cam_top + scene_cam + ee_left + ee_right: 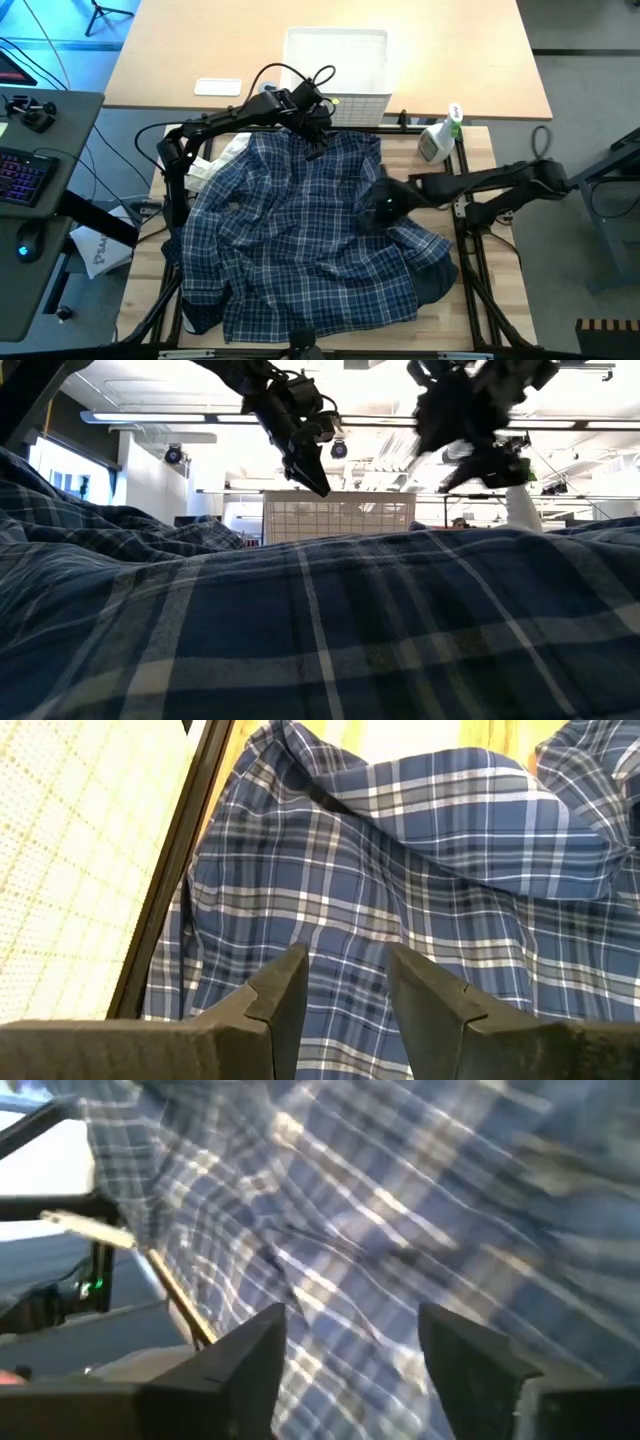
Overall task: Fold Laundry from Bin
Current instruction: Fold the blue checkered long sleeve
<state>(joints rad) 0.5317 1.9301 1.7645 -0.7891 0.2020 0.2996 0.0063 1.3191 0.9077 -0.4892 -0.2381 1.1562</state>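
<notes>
Left gripper [318, 138] hovers over plaid shirt [300, 240] near bin [337, 60], fingers parted, empty. Right gripper [385, 203] reaches in above shirt's middle, fingers apart, holding nothing. Shirt stops just short of the table's near edge.

My blue-and-white plaid shirt [300, 240] lies spread and rumpled across the frame's lower centre, while the white lattice bin [337, 65] stands upright at upper centre, just above it.

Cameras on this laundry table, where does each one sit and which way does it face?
High view: overhead, straight down; both arms over the plaid shirt, bin beyond.
Low view: table level, across the shirt to the bin; both arms above.
Left wrist: down at shirt; left tool open, empty.
Right wrist: close over shirt; right tool open.
All share the shirt.
</notes>
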